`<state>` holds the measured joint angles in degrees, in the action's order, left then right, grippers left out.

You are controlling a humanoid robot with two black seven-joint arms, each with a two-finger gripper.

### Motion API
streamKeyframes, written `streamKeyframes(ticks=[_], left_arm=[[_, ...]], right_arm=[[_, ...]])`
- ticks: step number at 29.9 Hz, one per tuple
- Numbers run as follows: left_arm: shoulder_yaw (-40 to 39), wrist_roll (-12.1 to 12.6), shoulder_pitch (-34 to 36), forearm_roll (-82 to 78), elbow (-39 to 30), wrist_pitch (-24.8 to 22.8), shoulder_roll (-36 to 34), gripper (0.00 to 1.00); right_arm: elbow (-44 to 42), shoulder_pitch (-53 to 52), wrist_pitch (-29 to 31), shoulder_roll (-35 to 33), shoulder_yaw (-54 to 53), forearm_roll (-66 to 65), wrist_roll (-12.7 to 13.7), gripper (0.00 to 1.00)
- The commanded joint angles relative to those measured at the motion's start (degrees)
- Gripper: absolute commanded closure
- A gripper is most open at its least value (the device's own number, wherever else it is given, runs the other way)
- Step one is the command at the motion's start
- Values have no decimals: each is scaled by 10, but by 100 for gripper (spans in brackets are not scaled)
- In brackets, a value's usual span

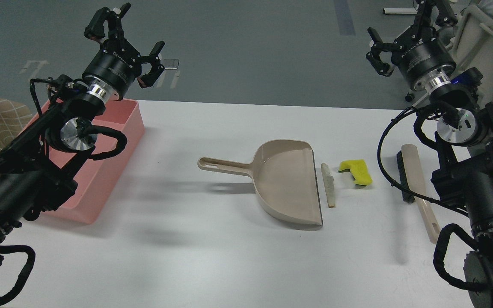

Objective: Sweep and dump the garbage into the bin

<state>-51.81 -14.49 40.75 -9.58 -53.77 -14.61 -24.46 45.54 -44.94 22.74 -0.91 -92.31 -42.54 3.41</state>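
Garbage is seen lying on the white table (229,256), right of centre: a pale beige wedge (328,185) and a yellow spongy chunk (357,171). The wedge is placed just beside the straight front lip of the beige dustpan (287,182), parallel to it; actual contact cannot be told. The yellow chunk is set just right of the wedge, apart from it, notched side toward the wedge. The dustpan is laid flat, its long handle pointed left, mouth faced toward the scraps.

A beige brush (417,188) with black bristles is laid on the table further right, near the right arm, bristles turned toward the yellow chunk, handle run toward the near edge. It is not held.

The pink bin (118,145) is stood at the table's left end, well apart from the garbage, and is partly hidden by the left arm. Its inside is largely covered from view.

The left gripper (126,49) is held up above the far end of the bin, fingers spread wide, nothing between them. The right gripper (405,30) is raised beyond the table's far right edge, fingers also spread apart, nothing grasped.
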Motion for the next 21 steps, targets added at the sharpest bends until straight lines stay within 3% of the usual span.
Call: streamKeyframes(ticks=[1, 21], left_arm=[[4, 0, 7, 0, 2, 1, -1, 2], [2, -2, 23, 0, 13, -3, 2, 2]], right_arm=[[-1, -1, 0, 0, 7, 0, -1, 0], [0, 12, -2, -10, 5, 3, 0, 0]])
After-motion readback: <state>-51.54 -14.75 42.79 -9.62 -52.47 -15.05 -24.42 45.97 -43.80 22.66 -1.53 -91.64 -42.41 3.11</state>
